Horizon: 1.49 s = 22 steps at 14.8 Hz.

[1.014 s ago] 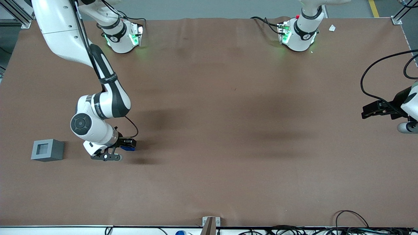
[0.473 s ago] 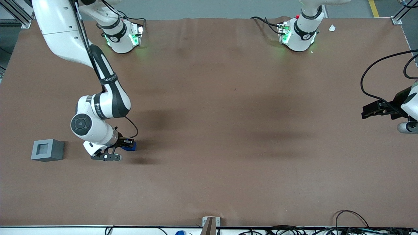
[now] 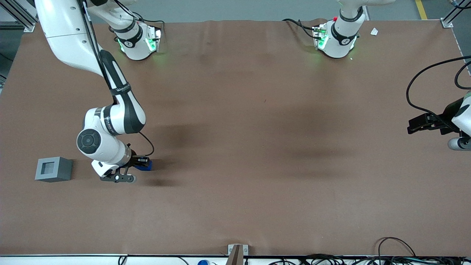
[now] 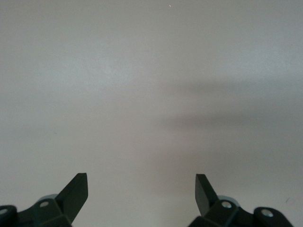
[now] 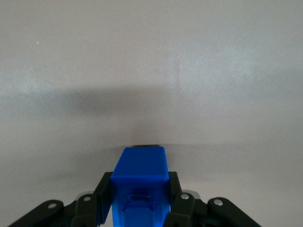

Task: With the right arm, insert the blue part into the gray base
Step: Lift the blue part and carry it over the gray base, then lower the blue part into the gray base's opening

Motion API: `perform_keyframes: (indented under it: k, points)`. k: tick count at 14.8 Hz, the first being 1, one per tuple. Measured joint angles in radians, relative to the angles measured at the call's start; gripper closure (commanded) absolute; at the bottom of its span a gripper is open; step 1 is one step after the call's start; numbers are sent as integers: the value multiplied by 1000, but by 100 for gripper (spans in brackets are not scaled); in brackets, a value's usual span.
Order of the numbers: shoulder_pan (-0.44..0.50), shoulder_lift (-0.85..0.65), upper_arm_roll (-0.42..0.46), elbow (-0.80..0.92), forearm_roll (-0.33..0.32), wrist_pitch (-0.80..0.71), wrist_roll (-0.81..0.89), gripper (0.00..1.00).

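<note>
- At lower left of the front view, the gripper (image 3: pixel 141 164) is clenched on the blue part (image 3: pixel 144 165), just above the table (image 3: pixel 257 147).
- The gray base (image 3: pixel 53 169) sits well apart, near the frame's left edge.
- Best to lift clear, centre over the recess, then descend squarely.

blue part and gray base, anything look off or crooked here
Nothing stands out. The blue part sits squarely between the fingers of the right arm's hand, shut on it. The gray base stands flat on the table, apart from the hand, its recess facing up and free.
</note>
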Motion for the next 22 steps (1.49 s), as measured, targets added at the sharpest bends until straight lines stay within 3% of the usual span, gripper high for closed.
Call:
perform_keyframes:
  k: [11, 22]
  points:
    - [-221, -49, -13, 208, 0, -278, -249, 88]
    - [-443, -50, -13, 249, 0, -304, -598, 90]
